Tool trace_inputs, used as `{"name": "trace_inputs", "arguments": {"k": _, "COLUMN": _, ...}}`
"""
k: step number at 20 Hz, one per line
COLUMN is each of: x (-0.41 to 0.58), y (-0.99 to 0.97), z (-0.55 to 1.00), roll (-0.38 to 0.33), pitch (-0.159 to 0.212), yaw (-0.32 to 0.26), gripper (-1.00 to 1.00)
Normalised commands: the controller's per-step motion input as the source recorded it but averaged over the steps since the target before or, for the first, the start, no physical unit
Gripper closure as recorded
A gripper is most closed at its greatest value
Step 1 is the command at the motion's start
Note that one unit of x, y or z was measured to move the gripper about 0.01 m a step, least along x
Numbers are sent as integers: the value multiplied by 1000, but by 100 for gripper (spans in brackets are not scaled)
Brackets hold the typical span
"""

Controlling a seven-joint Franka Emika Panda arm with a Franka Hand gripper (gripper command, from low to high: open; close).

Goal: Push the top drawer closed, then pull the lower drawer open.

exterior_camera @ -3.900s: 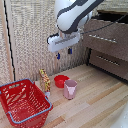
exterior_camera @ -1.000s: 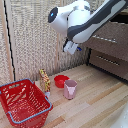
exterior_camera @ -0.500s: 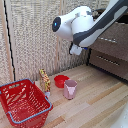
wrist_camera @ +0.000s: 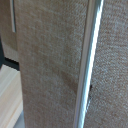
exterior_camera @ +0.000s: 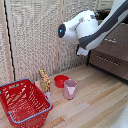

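Gripper [exterior_camera: 83, 50] raised mid-air before woven screen [exterior_camera: 35, 35]; finger state impossible to tell. Top drawer [exterior_camera: 117, 41] at 3 o'clock behind arm, lower drawer [exterior_camera: 109, 62] beneath. Red basket [exterior_camera: 24, 102] at 8 o'clock; pink cup [exterior_camera: 70, 89], red bowl [exterior_camera: 61, 80] near centre.

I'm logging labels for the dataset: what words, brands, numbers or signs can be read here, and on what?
No text can be read in either view.
The tall yellow package beside the red basket has printing, too blurred to read.
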Motion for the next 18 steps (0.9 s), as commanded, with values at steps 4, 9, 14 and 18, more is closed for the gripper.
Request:
{"name": "trace_inputs", "arguments": {"k": 4, "x": 50, "y": -201, "z": -1, "roll": -26, "pitch": -10, "yaw": 0, "gripper": 100}}
{"name": "trace_inputs", "arguments": {"k": 9, "x": 74, "y": -170, "z": -1, "roll": 0, "pitch": 0, "yaw": 14, "gripper": 100}}
{"name": "trace_inputs", "arguments": {"k": 14, "x": 7, "y": -190, "z": 107, "roll": 5, "pitch": 0, "yaw": 52, "gripper": 100}}
{"name": "trace_inputs", "arguments": {"k": 18, "x": 1, "y": -262, "z": 251, "roll": 0, "pitch": 0, "yaw": 82, "gripper": 100}}
